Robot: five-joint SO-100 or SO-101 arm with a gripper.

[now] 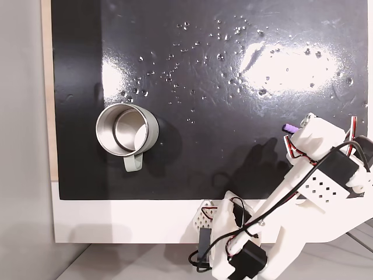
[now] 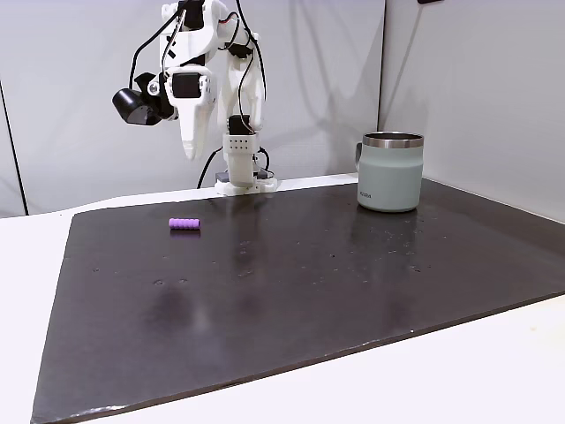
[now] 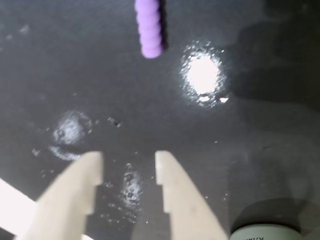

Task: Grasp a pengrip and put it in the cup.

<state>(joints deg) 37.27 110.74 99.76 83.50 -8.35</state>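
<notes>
A glossy black mat (image 2: 291,291) covers most of a white table (image 2: 494,371), and bright glare and small specks show across its surface. The pengrip (image 2: 184,223) lies flat on the mat, well apart from the cup (image 2: 389,172), which stands upright on the mat at the other end. Seen from above, the cup (image 1: 126,129) sits near the mat's left edge with its handle toward the white strip of table (image 1: 128,221), and the pengrip (image 1: 289,128) lies far to the right. The arm's white base (image 2: 244,184) stands on the table just beside the mat's far edge.
</notes>
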